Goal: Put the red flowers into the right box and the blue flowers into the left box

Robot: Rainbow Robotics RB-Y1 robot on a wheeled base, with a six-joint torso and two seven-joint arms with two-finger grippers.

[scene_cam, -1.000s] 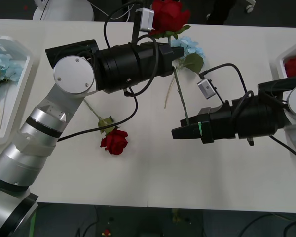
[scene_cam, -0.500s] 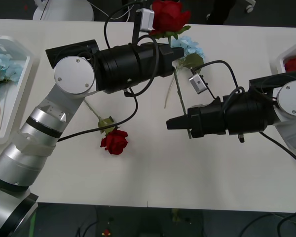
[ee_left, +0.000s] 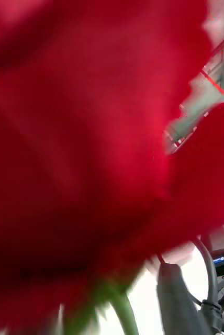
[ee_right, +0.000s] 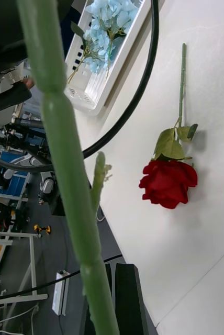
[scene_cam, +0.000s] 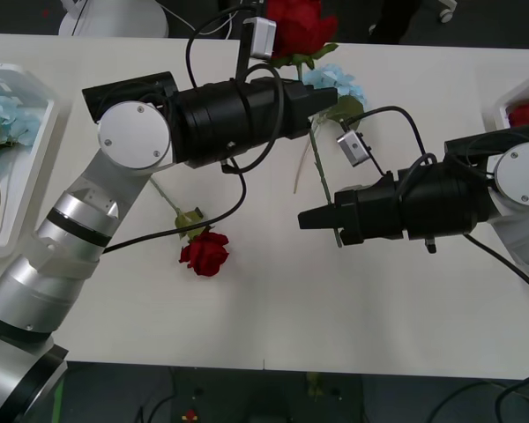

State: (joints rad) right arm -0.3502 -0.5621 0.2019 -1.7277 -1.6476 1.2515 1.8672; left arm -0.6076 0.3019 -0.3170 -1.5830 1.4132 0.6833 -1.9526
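Observation:
My left gripper (scene_cam: 324,95) is opening around a red rose (scene_cam: 293,22) just below the bloom, in the air above the table's far middle. That bloom (ee_left: 80,131) sits right against the left wrist camera. The rose's long stem (scene_cam: 322,176) hangs down to my right gripper (scene_cam: 307,218), which is shut across its lower part; the stem (ee_right: 65,157) runs close past the right wrist camera. A second red rose (scene_cam: 204,254) (ee_right: 168,182) lies on the table. One blue flower (scene_cam: 339,84) lies under the held rose. The left box (scene_cam: 42,167) holds blue flowers (scene_cam: 0,115). The right box (scene_cam: 511,92) holds a red rose (scene_cam: 527,113).
Black cables loop from both wrists over the middle of the table. The left box's wall (ee_right: 91,94) and its blue flowers (ee_right: 104,31) lie beyond the second rose. Bare white table stretches along the near edge (scene_cam: 335,326).
A second ago my right gripper was lower on the stem; it has moved up and to the left along it and then stayed still. The left arm and rose have barely shifted.

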